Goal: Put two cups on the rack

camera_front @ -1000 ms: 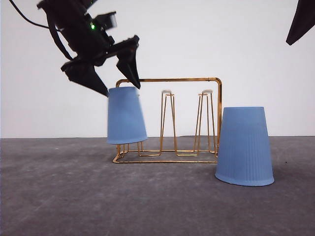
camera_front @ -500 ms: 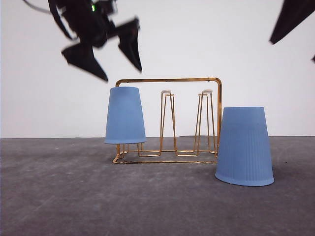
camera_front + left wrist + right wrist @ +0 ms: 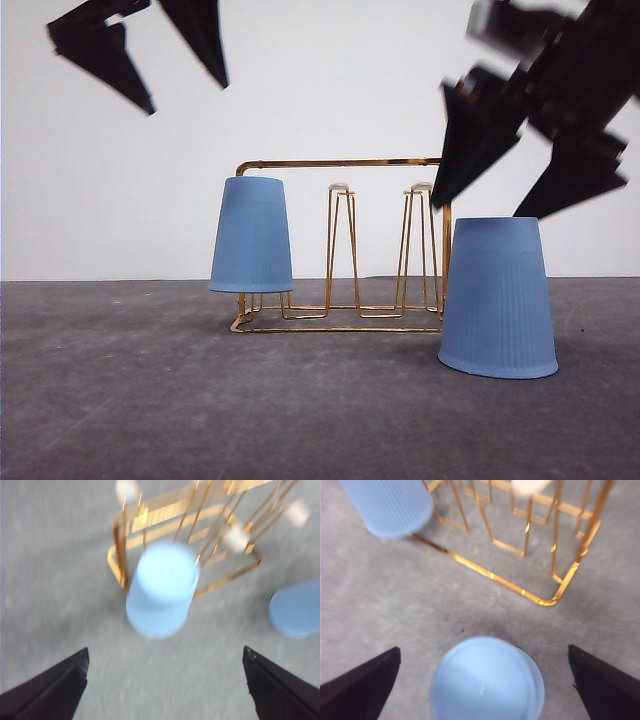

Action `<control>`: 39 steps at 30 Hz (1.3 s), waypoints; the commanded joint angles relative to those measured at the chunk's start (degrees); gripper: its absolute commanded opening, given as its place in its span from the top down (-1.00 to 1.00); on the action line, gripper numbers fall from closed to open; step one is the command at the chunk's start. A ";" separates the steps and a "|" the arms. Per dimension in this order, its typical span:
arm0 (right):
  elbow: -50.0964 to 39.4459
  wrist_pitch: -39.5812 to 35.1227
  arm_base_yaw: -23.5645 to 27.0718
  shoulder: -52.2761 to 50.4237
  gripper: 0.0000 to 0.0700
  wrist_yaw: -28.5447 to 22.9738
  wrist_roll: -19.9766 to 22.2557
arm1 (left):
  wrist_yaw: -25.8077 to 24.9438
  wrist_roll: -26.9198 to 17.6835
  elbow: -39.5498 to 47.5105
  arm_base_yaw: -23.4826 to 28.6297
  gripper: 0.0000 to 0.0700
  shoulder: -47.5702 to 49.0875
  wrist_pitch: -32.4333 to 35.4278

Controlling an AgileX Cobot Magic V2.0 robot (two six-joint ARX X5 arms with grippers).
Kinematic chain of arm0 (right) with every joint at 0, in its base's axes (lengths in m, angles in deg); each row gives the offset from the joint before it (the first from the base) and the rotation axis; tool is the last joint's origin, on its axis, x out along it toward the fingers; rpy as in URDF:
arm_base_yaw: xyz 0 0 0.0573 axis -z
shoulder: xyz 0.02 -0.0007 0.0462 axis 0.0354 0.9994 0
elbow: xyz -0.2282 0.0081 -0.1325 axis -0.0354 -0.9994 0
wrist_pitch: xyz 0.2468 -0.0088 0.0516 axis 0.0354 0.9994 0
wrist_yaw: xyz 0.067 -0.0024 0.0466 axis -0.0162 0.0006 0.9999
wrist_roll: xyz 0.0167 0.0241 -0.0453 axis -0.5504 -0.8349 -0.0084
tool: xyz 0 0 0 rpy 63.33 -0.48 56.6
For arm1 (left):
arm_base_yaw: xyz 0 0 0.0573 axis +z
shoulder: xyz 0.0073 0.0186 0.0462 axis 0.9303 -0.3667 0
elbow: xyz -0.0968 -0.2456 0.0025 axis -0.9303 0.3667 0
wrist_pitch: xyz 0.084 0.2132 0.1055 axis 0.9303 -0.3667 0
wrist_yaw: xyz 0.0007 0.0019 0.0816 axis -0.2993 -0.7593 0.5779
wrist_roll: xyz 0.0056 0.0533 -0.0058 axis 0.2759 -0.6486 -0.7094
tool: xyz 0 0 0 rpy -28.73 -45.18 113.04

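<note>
A grey desk (image 3: 120, 400) runs across the front view, its surface matte and faintly mottled with paler scuffs (the wrist views show the same speckled grey, blurred). Behind it stands a plain white wall (image 3: 330, 80), meeting the desk's far edge in a straight level line. Soft shadows lie on the desk, and a tiny dark speck sits near its right side.

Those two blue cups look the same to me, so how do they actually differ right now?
The left cup hangs on the gold rack, rim clear of the table; the right cup stands on the grey table beside the rack. The right cup looks bigger, being nearer. Both are upside down, ribbed, light blue.
</note>
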 commanded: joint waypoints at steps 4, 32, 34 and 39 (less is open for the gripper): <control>0.50 -1.35 -0.58 5.24 -1.00 -0.98 -0.80 | 0.21 0.94 9.50 0.60 -0.68 6.18 2.85; 26.76 12.64 -0.69 2.25 -0.07 -0.10 4.20 | 1.03 4.86 21.58 0.80 -0.68 20.09 4.30; 26.77 10.75 -0.69 3.08 -0.07 -0.38 4.20 | 1.03 4.89 21.58 0.80 -0.68 20.11 4.26; 26.77 6.50 -0.67 7.18 -0.07 -1.64 4.23 | 1.03 5.24 21.58 0.80 -0.68 20.11 4.38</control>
